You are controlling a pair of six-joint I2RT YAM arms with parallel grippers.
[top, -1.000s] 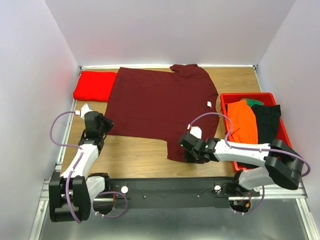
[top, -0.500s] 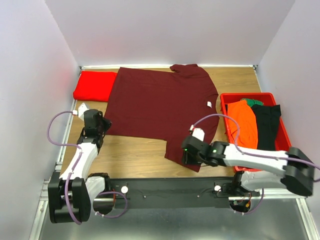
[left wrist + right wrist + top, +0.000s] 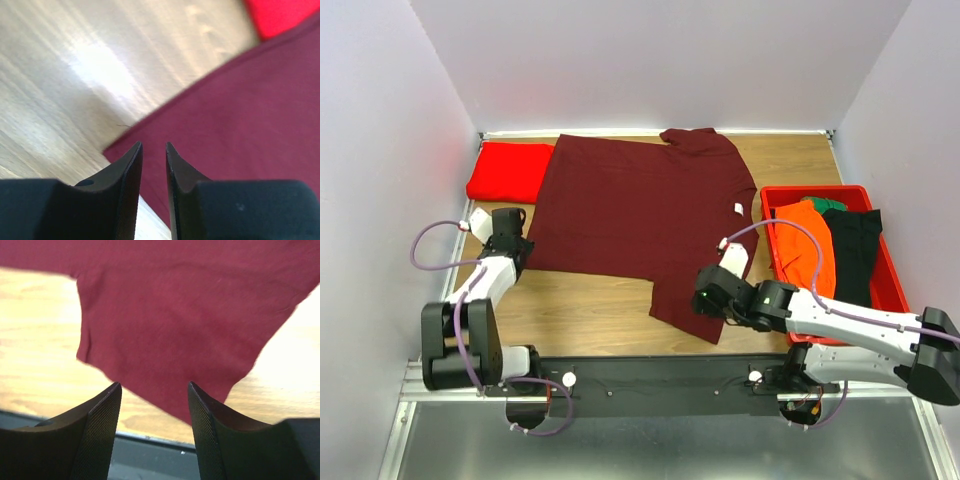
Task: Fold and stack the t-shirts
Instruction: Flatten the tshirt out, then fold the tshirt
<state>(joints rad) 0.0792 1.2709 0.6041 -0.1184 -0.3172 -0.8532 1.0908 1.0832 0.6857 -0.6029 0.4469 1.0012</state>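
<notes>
Where maroon t-shirt [image 3: 640, 215] ends, wooden table [image 3: 590, 305] showing

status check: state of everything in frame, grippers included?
Maroon shirt: spread flat, unfolded.
Red shirt: folded, far left corner.
Bin: holds loose orange, green and black clothes.
Left gripper: slightly open, empty, over the maroon shirt's near left corner.
Right gripper: open, empty, over the maroon shirt's near sleeve.
</notes>
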